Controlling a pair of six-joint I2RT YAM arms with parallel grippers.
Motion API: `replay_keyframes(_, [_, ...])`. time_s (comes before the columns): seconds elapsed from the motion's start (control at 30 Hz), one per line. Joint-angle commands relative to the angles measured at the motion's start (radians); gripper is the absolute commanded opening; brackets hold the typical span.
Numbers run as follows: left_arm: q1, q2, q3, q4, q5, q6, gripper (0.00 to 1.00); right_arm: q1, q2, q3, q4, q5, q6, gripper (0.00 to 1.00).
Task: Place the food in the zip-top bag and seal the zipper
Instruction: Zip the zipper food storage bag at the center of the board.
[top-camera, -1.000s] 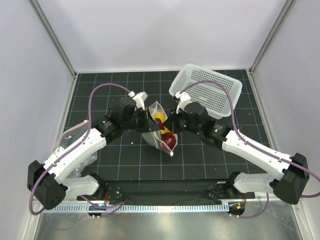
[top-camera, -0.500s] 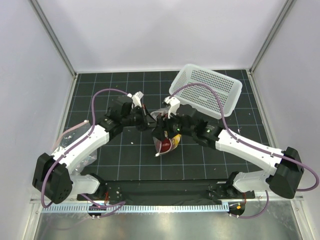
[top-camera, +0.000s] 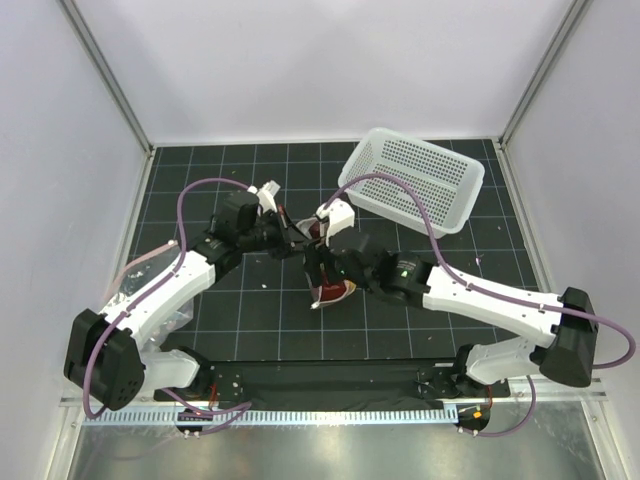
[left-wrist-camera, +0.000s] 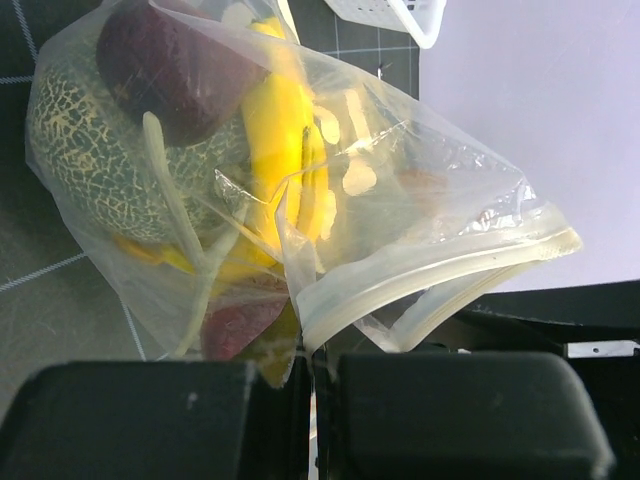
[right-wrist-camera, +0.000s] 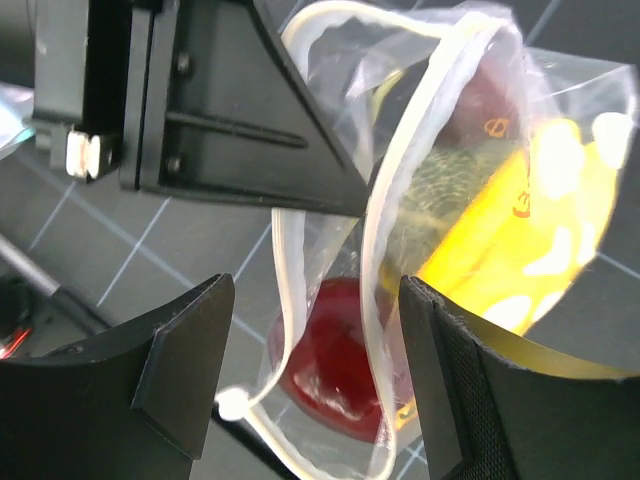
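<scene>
Zip-top bag (left-wrist-camera: 420, 215) — in left end effector (left-wrist-camera: 312, 395).

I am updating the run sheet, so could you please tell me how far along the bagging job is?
Done: melon, banana and red fruit sit inside the zip-top bag. In hand: the left gripper pinches the bag's mouth edge; the open right gripper straddles the zipper. Left: the zipper gapes and needs pressing shut.

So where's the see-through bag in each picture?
Top external: the zip-top bag is over the middle of the mat, where both arms meet.
Left wrist: it fills most of the picture.
Right wrist: it takes up the centre and right.
Shared landmark: the black gridded mat behind it.
</scene>
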Motion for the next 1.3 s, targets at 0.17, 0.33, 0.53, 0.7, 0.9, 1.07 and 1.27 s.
replay_keyframes(0.17, [0.008, -0.030, -0.002, 0.059, 0.020, -0.006, 0.00, 0.107, 0.094, 0.114, -0.079, 0.341, -0.018, 0.72])
replay_keyframes(0.33, [0.008, -0.030, -0.003, 0.060, 0.020, -0.014, 0.00, 0.177, 0.167, 0.171, -0.130, 0.483, -0.035, 0.71])
replay_keyframes(0.53, [0.008, -0.028, -0.008, 0.065, 0.030, -0.025, 0.00, 0.207, 0.230, 0.221, -0.165, 0.605, -0.033, 0.60])
replay_keyframes(0.7, [0.008, -0.037, -0.009, 0.065, 0.023, -0.022, 0.02, 0.210, 0.272, 0.252, -0.198, 0.653, -0.027, 0.26])
replay_keyframes(0.9, [0.008, -0.051, -0.002, 0.066, 0.028, 0.000, 0.16, 0.210, 0.258, 0.246, -0.169, 0.586, -0.021, 0.01])
replay_keyframes(1.07, [0.008, -0.082, 0.003, 0.060, 0.030, 0.039, 0.32, 0.184, 0.168, 0.169, -0.106, 0.485, -0.016, 0.01])
replay_keyframes(1.27, [0.008, -0.195, 0.006, -0.009, -0.065, 0.148, 0.94, 0.031, 0.051, 0.079, -0.058, 0.247, 0.021, 0.01])
